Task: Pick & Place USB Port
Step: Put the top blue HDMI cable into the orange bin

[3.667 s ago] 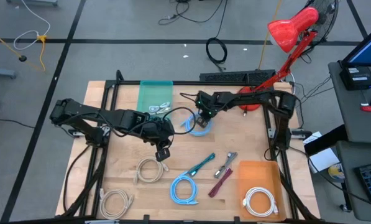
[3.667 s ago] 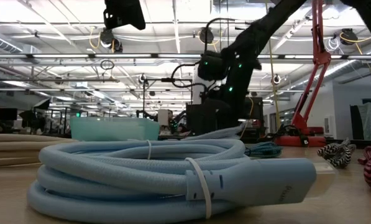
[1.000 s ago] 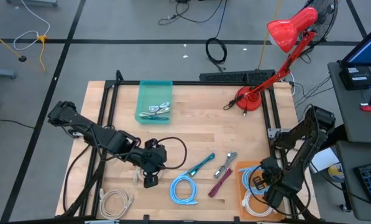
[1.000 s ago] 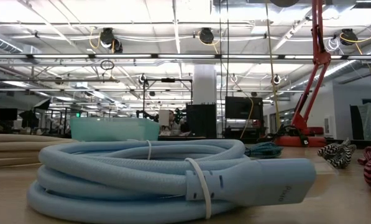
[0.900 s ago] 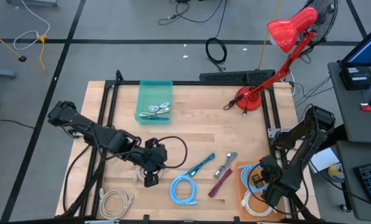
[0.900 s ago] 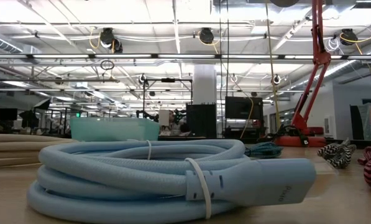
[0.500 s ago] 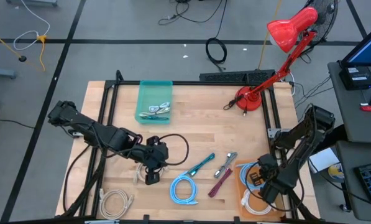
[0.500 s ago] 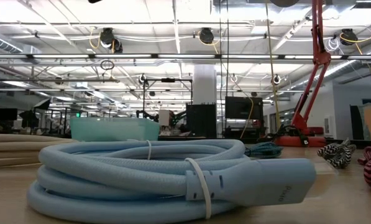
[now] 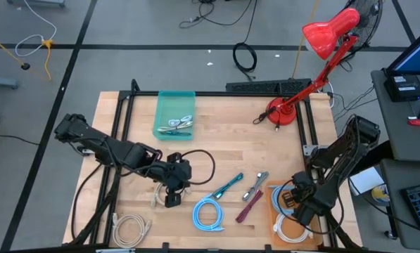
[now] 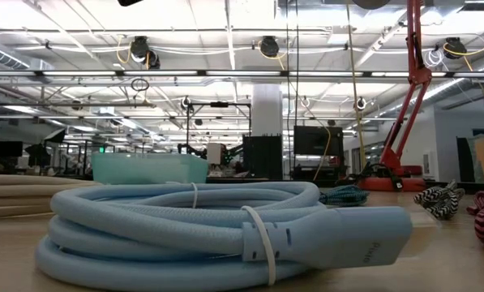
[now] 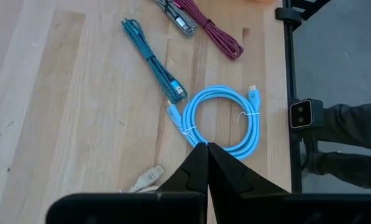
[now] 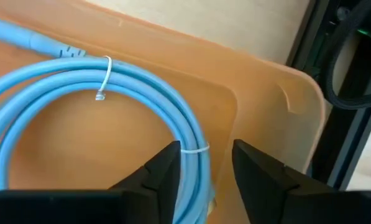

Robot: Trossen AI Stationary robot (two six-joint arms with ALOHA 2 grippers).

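Right wrist view had my right gripper [image 12: 202, 163] with its fingers parted, sitting just above the light blue cable [image 12: 104, 81] coiled in the orange bin [image 12: 269, 93]. The coil's side showed between them but wasn't pinched, so I'd call it let go. My worry: one finger sat right over the coil's edge, so lifting out could've snagged a loop and dragged it back over the rim. My left gripper [image 11: 205, 163] was pinched closed and empty over the table, near another blue cable [image 11: 222, 121].
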